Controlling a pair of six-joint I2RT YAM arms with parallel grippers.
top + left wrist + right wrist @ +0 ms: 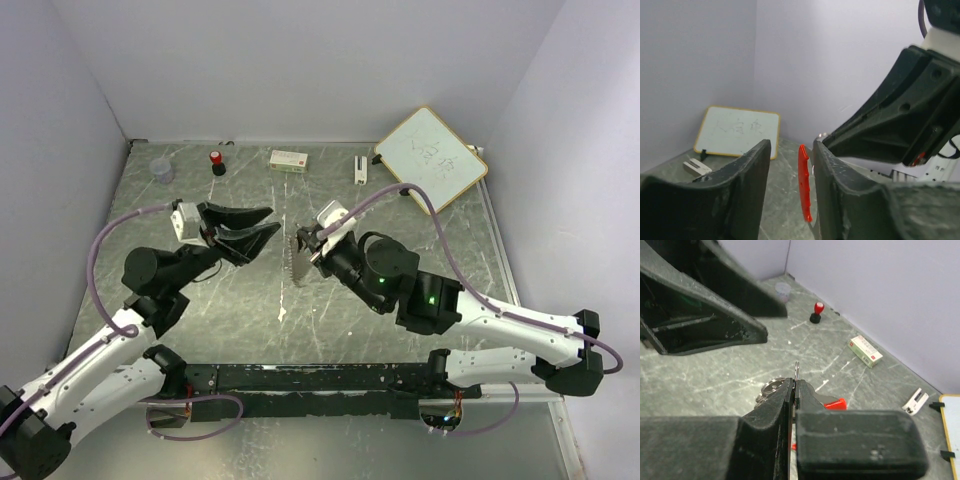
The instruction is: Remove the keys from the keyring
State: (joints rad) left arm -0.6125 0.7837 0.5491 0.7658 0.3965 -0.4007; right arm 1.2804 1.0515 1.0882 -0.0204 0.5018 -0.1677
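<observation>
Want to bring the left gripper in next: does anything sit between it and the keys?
Nothing visible does. The open left gripper faces the keys, pinched in the right gripper, with only table surface showing between them.

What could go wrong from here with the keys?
1. The right gripper seems to pinch only a thin metal edge of the keys, so the bunch could twist or slip out.
2. The left gripper is open close by. Closing now might catch the red tag rather than metal.
</observation>
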